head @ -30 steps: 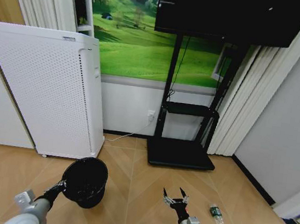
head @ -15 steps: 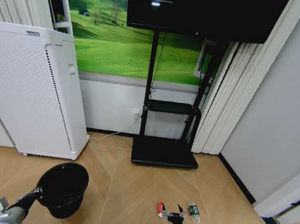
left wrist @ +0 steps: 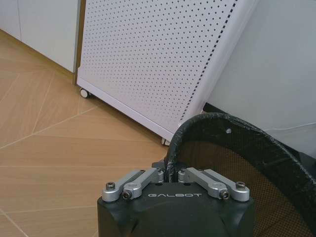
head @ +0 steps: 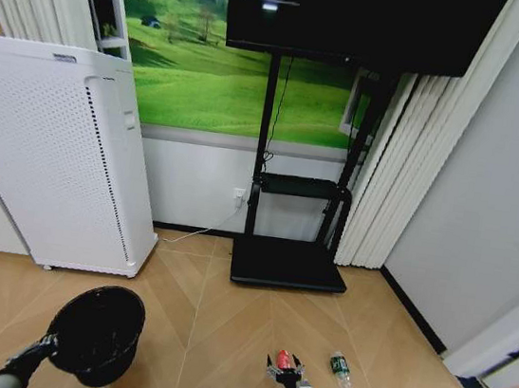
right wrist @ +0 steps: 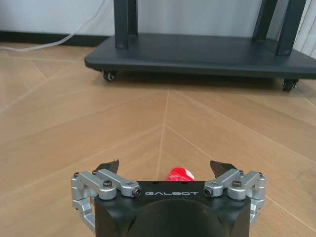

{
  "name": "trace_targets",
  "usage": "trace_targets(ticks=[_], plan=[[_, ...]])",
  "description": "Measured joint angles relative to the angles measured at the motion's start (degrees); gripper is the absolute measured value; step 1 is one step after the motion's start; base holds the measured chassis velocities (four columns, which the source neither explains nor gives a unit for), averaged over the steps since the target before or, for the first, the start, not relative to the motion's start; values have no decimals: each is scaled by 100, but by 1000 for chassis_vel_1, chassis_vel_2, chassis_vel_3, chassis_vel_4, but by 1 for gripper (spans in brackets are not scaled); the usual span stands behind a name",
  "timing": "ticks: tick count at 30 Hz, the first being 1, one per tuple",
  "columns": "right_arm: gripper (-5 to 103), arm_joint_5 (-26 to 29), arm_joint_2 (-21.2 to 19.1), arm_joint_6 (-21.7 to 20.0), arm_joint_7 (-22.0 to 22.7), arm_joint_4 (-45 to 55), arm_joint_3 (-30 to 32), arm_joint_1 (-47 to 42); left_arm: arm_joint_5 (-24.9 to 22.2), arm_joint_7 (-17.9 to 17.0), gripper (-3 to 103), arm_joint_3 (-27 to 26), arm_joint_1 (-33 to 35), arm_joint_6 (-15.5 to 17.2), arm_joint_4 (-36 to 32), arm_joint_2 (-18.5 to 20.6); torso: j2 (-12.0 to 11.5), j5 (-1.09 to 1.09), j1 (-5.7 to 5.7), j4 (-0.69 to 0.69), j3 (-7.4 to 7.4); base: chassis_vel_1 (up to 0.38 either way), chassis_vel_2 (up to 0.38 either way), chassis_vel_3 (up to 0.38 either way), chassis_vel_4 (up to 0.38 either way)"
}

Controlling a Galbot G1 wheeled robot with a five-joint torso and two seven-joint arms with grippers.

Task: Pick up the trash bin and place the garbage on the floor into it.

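Gripping small round black mesh trash bin by rim w/ left claw; right claw spread over crushed red-and-white can — light, dented, slippery; pinch across middle.

White perforated appliance, black TV stand, meadow mural
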Motion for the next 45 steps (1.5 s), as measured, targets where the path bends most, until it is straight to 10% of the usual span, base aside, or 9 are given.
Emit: trace_targets(ticks=[16, 31, 45], plan=[[97, -401, 163, 142, -4, -1054, 100, 493, 64, -20, 7, 215, -42, -42, -100, -47, 0, 0, 0, 0, 0, 0, 0, 0, 0], [47, -679, 184, 107, -35, -1332, 126, 573, 128, -37, 7, 346, -130, -73, -31, -51, 0, -1, 0, 0, 0, 0, 0, 0, 0], [47, -207, 15, -35, 63, -222, 187, -66, 190, -103, 7, 647, -400, -89, 132, 52, 0, 2, 0, 0, 0, 0, 0, 0, 0]])
